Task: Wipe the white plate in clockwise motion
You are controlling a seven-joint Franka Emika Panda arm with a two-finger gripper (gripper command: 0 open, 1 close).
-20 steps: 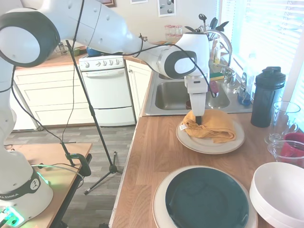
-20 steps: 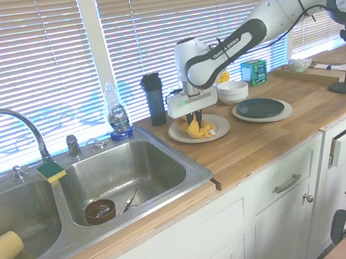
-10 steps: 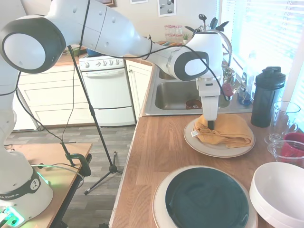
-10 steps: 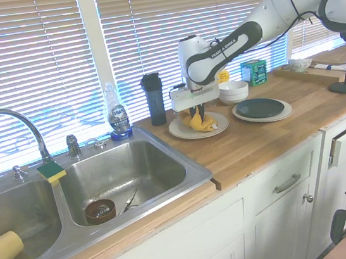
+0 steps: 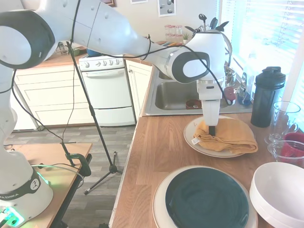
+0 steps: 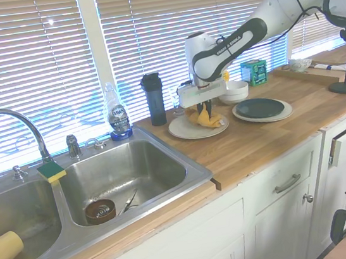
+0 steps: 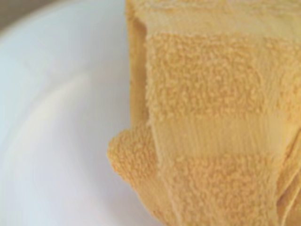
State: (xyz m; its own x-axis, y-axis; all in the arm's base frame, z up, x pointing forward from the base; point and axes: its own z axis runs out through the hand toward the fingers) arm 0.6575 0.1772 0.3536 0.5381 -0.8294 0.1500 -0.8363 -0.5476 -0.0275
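Cream-white plate [image 5: 199,145] sits centre-right in the first exterior view, on the wooden counter [image 5: 152,156], below the sink [image 5: 173,97]. It lies flat, which gives me a stable surface to press against.

Yellow-orange towel [image 5: 232,135] is bunched on top of it and covers most of the plate's right side. The left rim is bare. A small white tag [image 5: 194,141] hangs off the towel's left edge.

My gripper [image 5: 212,129] points straight down with the fingers pinched into the towel's left fold. They look closed on the cloth, and no gap is visible in either exterior view. A vertical approach keeps the load going into the plate rather than sliding it sideways. Gripping a fold drags the rest of the towel behind as the wiping pad.

Wrist view: terry weave of the towel [image 7: 211,117] fills the right side, glossy plate surface [image 7: 56,117] fills the left. So I judge the cloth is in contact with the plate.

Neighbours to keep clear of while circling:
- green-centred plate [image 5: 206,199], lower centre, near but not touching
- deep white bowl [image 5: 280,192], lower right
- clear glass [image 5: 283,118] and black shaker bottle [image 5: 267,97], right edge, just beside the towel's far end

My guess at the main risk is the trailing cloth brushing the glass on the right-hand arc.
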